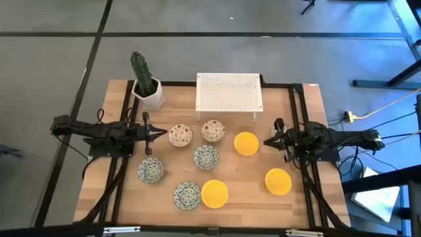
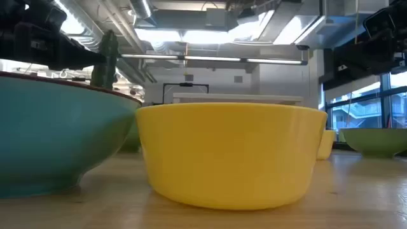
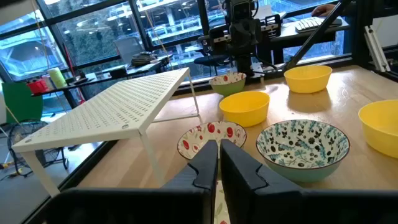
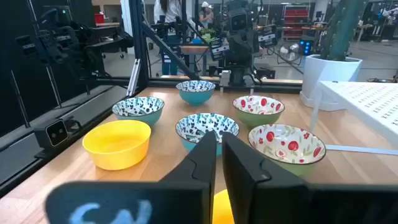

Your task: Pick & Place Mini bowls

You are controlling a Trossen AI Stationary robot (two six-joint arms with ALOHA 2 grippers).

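While both arms wait at the worktop's (image 1: pixel 263 197) sides, the bowls crowd each other, so I reckon wide-opened jaws could nudge a neighbour when reaching in. The left gripper (image 1: pixel 160 132) has its jaws pressed shut on nothing, just beside the nearer floral bowl (image 1: pixel 180 135). The right gripper (image 1: pixel 268 141) is likewise shut and empty, with a yellow bowl (image 1: pixel 247 143) close in front of it. Most of the patterned bowls (image 1: pixel 206 157) sit nearer the left gripper.
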